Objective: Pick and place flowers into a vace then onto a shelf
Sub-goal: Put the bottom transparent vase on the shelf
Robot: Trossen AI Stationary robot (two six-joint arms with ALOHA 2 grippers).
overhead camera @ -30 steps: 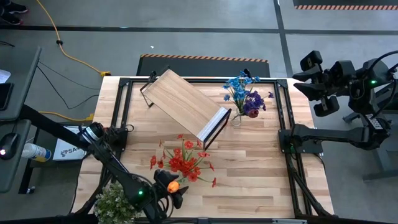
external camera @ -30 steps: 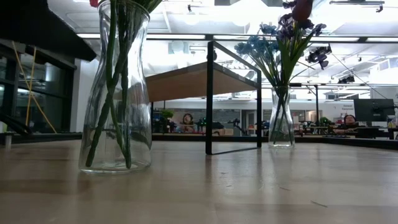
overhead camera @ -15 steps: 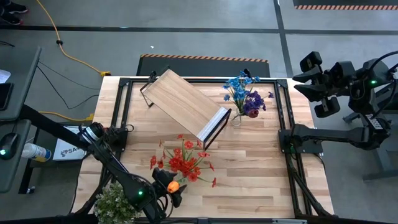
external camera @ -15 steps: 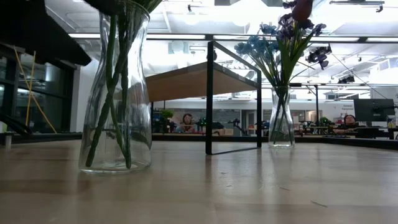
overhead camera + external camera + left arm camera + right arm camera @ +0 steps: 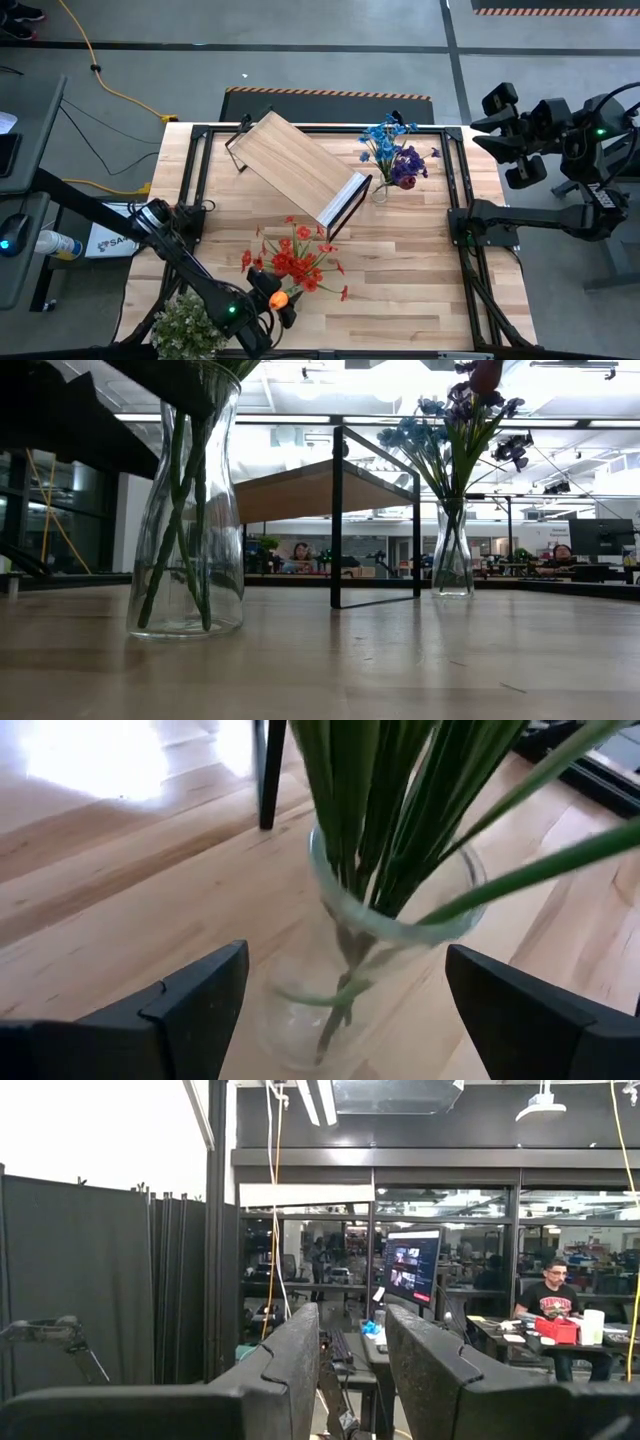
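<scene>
Your left pincer is hovering spread wide on either side of a glass vase, its fingers clear of the glass. That vase is standing upright on the tabletop near its front edge, holding the red and orange flowers. The blue and purple flowers are sitting in a second vase just beside the shelf. Your right pincer is waiting off the tabletop, partly spread and gripping nothing.
</scene>
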